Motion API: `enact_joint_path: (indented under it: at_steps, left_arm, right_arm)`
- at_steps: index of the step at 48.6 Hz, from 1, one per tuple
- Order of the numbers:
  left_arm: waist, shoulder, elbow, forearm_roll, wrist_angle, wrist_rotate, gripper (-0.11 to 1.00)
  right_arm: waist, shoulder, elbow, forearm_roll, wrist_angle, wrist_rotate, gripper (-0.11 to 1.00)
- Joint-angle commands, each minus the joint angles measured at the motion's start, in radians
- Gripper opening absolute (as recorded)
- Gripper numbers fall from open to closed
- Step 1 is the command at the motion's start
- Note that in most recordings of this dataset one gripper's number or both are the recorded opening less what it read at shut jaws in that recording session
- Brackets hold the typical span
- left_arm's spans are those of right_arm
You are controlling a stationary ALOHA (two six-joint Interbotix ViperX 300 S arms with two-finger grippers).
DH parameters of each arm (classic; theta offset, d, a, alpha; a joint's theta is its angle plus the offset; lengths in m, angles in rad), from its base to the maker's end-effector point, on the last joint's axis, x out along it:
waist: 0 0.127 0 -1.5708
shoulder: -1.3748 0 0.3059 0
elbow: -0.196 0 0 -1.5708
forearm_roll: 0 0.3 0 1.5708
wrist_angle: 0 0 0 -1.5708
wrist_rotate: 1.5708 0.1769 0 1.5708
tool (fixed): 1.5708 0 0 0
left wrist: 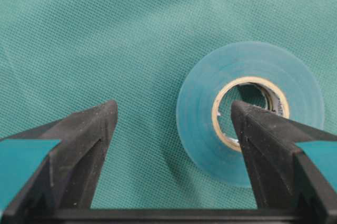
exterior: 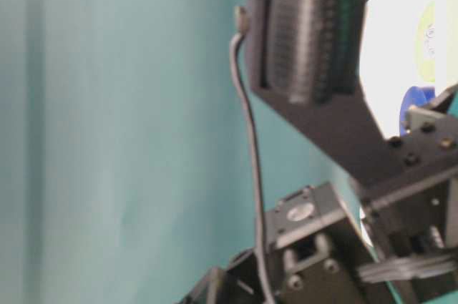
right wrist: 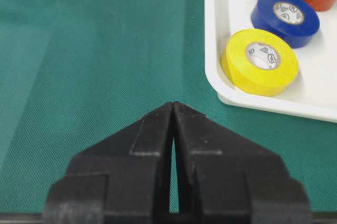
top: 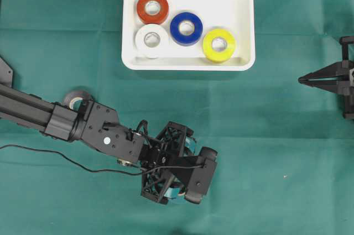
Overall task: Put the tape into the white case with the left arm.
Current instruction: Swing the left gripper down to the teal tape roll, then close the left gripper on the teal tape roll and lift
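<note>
A translucent teal tape [left wrist: 196, 109] lies flat on the green cloth in the left wrist view. My left gripper [left wrist: 174, 104] hangs open over it. The right finger [left wrist: 263, 145] has its tip above the roll's hole, and the left finger [left wrist: 79, 145] is out over bare cloth. From overhead, the left gripper [top: 185, 170] points down at the lower middle and hides this roll. The white case [top: 243, 19] stands at the top centre, well away. My right gripper [right wrist: 172, 104] is shut and empty; overhead, the right gripper [top: 301, 79] rests at the right edge.
Inside the case lie a red roll [top: 152, 8], a white roll [top: 151, 40], a blue roll [top: 186, 28] and a yellow roll [top: 219, 45]. A grey roll [top: 76, 97] lies half hidden by the left arm [top: 33, 110]. A thin black cable [top: 55, 155] trails across the cloth.
</note>
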State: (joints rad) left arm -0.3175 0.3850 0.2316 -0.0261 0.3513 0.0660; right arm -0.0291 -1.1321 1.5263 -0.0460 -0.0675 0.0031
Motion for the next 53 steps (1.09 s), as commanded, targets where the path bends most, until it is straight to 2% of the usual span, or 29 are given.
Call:
enact_joint_path:
  at_steps: [1, 12, 17, 20, 27, 29, 43, 53]
  left_arm:
    - [-0.005, -0.011, -0.015, 0.002, -0.003, 0.000, 0.86]
    - [-0.005, -0.002, -0.017, 0.003, -0.003, 0.002, 0.86]
    - [-0.005, -0.003, -0.021, 0.002, -0.005, 0.003, 0.81]
    - [-0.005, -0.003, -0.021, 0.003, -0.005, 0.003, 0.70]
    - [-0.006, -0.002, -0.020, 0.003, -0.003, 0.003, 0.31]
    - [-0.006, -0.003, -0.020, 0.002, -0.003, 0.003, 0.24]
    - [-0.014, -0.025, -0.026, 0.003, 0.008, 0.002, 0.24]
    - [-0.023, -0.072, -0.063, 0.002, 0.066, 0.002, 0.24]
  right_arm:
    - [0.000, 0.008, -0.009, -0.003, -0.009, 0.002, -0.09]
    - [-0.002, 0.008, -0.008, -0.003, -0.011, 0.002, -0.09]
    - [0.000, 0.008, -0.008, -0.003, -0.009, 0.002, -0.09]
    - [0.000, 0.008, -0.008, -0.003, -0.011, 0.002, -0.09]
    - [0.000, 0.008, -0.008, -0.003, -0.009, 0.002, -0.09]
    - [-0.002, 0.008, -0.009, -0.003, -0.011, 0.002, -0.09]
    - [-0.002, 0.008, -0.009, -0.003, -0.009, 0.002, -0.09]
    - [0.000, 0.008, -0.008, -0.003, -0.011, 0.002, -0.09]
